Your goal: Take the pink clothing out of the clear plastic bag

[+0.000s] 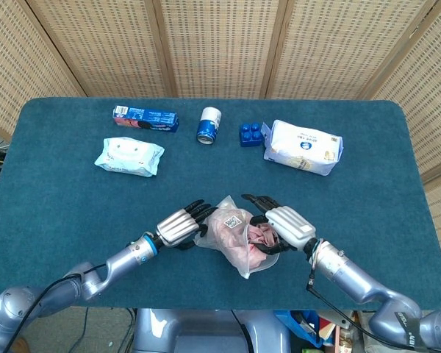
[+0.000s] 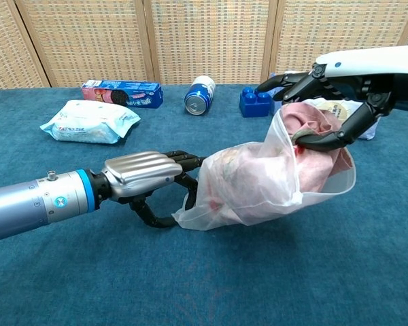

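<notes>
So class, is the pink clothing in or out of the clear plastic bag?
Mostly in: the pink clothing fills the clear plastic bag, bulging from its open mouth.

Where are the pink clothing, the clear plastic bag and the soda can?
pink clothing [image 2: 311, 121], chest view, bunched fabric at the bag's mouth
clear plastic bag [image 2: 221, 204], chest view, lower closed end
soda can [image 1: 209, 125], head view, its blue side
</notes>
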`<state>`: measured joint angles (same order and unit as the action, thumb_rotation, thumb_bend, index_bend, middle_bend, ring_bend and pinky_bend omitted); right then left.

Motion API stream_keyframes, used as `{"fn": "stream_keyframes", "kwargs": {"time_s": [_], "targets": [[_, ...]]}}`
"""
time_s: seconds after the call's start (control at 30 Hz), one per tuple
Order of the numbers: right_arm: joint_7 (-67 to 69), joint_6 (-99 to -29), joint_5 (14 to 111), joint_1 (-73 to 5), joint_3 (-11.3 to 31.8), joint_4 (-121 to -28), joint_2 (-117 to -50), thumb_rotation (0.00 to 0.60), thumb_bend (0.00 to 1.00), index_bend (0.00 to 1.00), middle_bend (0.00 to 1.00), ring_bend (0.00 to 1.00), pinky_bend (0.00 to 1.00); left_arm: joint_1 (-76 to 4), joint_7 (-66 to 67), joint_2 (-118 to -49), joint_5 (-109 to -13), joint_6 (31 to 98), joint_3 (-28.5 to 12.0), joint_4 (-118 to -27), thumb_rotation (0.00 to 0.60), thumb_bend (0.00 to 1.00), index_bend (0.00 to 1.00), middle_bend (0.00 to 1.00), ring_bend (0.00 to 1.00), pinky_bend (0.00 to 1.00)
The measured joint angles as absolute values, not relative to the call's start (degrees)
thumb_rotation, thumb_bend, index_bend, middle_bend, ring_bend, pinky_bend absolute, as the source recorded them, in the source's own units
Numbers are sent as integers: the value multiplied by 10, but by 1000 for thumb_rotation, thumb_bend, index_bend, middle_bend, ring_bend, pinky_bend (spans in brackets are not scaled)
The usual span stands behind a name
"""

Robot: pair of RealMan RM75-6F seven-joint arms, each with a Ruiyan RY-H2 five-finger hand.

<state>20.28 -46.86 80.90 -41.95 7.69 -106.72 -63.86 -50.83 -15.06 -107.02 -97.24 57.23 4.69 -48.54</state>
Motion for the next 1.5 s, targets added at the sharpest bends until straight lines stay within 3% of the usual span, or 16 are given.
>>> {"fn": "stream_keyframes", "kwargs": {"time_s": [0.67,1.23,1.5], "targets": [[205,-466,806,-422,77,-1063,-640,600,678,740,0,0,0,-513,-136,-1080,-964,562,40,-486,600,459,680,0,0,0],[215,-480,802,-414,82,-1053,-634,600,678,740,0,0,0,-504,-137,-1062,-957,581,33,-481,600,471,735,0,0,0],[228,-496,783,-400,88,-1024,-630,600,678,743,0,0,0,-477,-146,-1008,-942,606,30,-485,600,473,737,0,0,0]]}}
